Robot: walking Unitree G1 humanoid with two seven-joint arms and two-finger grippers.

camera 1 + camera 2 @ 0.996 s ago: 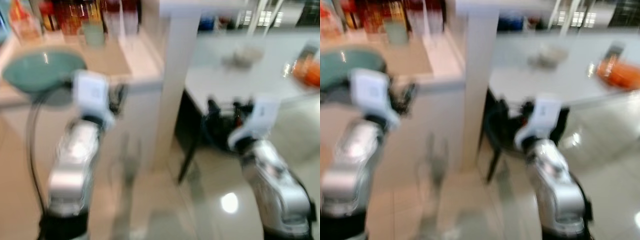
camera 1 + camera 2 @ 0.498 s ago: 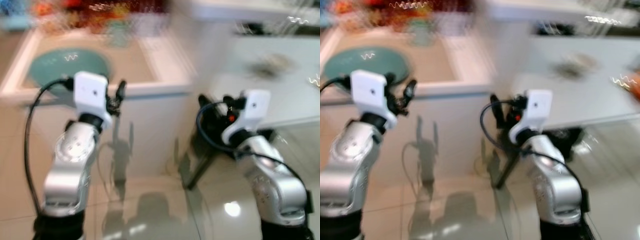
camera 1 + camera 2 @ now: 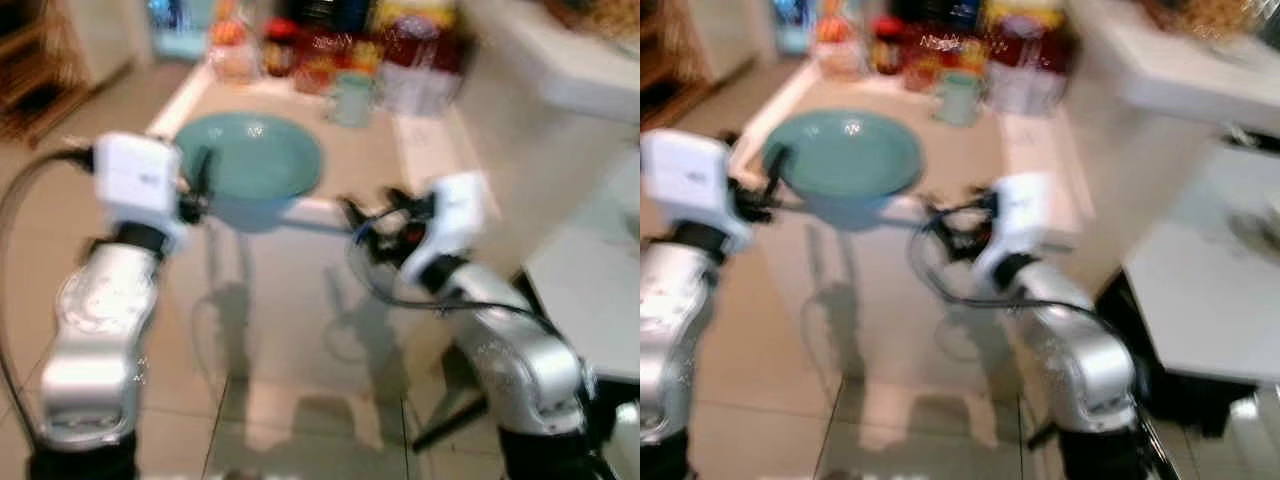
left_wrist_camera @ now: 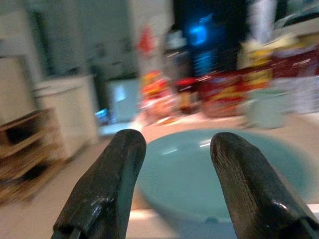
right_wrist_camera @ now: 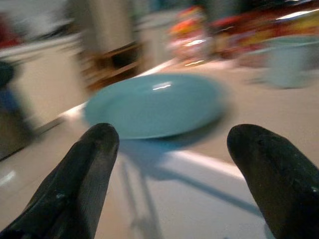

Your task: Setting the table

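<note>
Left eye view, blurred by motion: the camera has swung since a second ago, so the pale bench [image 3: 420,150] now lies straight ahead, the white table [image 3: 590,280] pushed off to the right. A teal plate [image 3: 255,160] sits at the bench's near edge. Behind it stand a mug [image 3: 350,98] and jars [image 3: 320,45]. The left hand [image 4: 174,164] and right hand [image 5: 164,164] are raised toward the plate, fingers apart, empty. Pickup looks next.
</note>
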